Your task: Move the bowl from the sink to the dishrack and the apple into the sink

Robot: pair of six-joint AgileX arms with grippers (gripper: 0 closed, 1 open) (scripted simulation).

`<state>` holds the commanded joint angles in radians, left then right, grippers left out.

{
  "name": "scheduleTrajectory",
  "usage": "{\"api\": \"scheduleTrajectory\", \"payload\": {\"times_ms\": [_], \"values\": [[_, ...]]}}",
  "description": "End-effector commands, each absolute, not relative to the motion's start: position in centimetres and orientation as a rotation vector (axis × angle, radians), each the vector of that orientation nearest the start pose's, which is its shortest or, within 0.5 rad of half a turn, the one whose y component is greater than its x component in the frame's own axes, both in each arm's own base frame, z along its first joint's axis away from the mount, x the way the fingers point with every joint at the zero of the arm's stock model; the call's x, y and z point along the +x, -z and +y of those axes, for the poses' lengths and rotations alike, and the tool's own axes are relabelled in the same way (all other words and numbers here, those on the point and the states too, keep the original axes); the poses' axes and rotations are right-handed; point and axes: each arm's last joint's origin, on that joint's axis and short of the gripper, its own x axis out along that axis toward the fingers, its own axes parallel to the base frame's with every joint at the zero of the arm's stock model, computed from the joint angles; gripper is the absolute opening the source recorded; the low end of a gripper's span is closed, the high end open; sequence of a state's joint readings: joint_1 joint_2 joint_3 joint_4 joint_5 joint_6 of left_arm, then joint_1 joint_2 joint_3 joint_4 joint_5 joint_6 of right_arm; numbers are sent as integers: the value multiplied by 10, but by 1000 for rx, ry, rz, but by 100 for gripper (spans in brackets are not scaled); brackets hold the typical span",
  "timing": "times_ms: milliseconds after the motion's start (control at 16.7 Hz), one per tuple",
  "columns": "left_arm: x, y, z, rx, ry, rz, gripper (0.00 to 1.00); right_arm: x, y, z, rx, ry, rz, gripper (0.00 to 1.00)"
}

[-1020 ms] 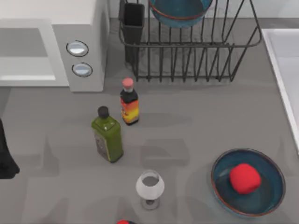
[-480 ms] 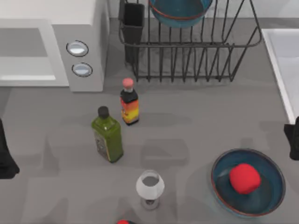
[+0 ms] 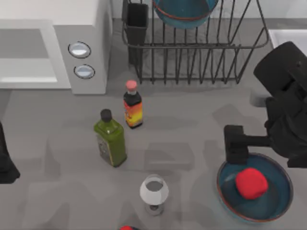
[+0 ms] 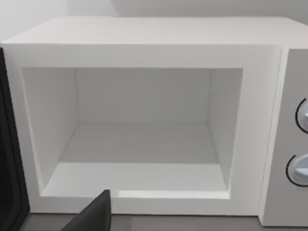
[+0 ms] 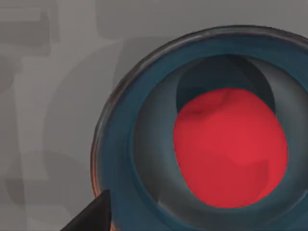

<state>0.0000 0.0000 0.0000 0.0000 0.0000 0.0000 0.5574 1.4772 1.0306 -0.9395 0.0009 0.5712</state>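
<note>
Your right gripper (image 3: pixel 237 143) hangs over the right side of the grey bench (image 3: pixel 192 129), just above the far-left rim of a teal-blue bowl (image 3: pixel 276 201) that sits upright, mouth facing up, near the front right corner. You cannot tell whether its jaws are apart or together. The red apple (image 3: pixel 251 183) lies inside that bowl, slightly right of its centre; being round, it shows no long axis or pointing direction. In the right wrist view the apple (image 5: pixel 230 147) rests on the bowl's floor.

A second teal bowl (image 3: pixel 184 12) sits upright in the black wire dishrack (image 3: pixel 201 57) at the back, beside its utensil cup (image 3: pixel 136 24). The white sink's rim (image 3: pixel 283 34) shows at the back right, partly behind your right arm.

Your left arm (image 3: pixel 5 158) is parked at the left edge, its wrist camera facing the open white microwave (image 4: pixel 144 120).

Mid-bench stand a red-capped sauce bottle (image 3: pixel 132 106), a green bottle (image 3: pixel 110 139) and a wine glass (image 3: pixel 154 193).
</note>
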Motion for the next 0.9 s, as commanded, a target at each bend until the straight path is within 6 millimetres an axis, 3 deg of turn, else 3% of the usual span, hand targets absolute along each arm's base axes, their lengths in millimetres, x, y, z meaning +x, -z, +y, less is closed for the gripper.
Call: {"api": "scheduleTrajectory", "payload": {"times_ms": [300, 660, 900], "values": [[106, -160, -1, 0, 0, 0, 100, 237, -201, 178, 12, 4, 1564, 100], [106, -160, -1, 0, 0, 0, 100, 238, -200, 179, 12, 9, 1569, 100], [106, -160, -1, 0, 0, 0, 100, 240, -179, 180, 11, 9, 1570, 100]]}}
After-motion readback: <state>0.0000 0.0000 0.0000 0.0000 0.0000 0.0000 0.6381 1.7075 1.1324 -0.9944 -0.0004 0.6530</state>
